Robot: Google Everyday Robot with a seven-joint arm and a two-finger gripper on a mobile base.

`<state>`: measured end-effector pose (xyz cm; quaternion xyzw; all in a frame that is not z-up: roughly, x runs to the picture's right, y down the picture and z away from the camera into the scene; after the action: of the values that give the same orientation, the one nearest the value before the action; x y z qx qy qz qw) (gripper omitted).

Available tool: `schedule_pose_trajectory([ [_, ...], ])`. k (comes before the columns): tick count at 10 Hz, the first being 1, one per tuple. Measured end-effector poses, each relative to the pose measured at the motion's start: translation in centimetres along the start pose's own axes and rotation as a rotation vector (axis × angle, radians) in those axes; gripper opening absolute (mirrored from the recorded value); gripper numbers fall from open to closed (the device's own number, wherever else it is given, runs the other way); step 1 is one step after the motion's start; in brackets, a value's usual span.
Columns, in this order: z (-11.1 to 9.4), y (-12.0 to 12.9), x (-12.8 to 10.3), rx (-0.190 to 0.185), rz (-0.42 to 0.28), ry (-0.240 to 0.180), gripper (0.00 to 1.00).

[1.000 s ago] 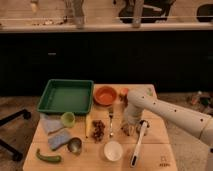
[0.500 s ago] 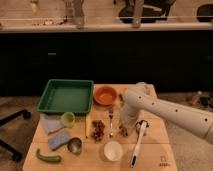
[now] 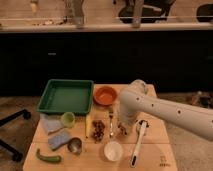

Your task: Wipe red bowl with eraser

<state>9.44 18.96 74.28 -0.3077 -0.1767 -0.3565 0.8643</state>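
Just behind the lowered tool (image 3: 124, 130), grip state unclear, a round shallow orange-red bowl (image 3: 105, 95).

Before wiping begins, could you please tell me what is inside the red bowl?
The red bowl shows only its orange inside, nothing in it. The arm may cover one edge. The claw is low over the table in front of the bowl, not inside it.
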Motion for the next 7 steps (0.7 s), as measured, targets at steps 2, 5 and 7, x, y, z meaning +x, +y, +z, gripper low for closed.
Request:
schedule_pose_trajectory([
  [2, -1.4, 0.4, -0.2, -0.009, 0.009, 0.066, 0.0],
  [5, -2.1, -2.1, -0.9, -0.029, -0.023, 0.202, 0.0],
  [7, -2.0, -5.2, -1.1, -0.053, -0.058, 0.233, 0.0],
])
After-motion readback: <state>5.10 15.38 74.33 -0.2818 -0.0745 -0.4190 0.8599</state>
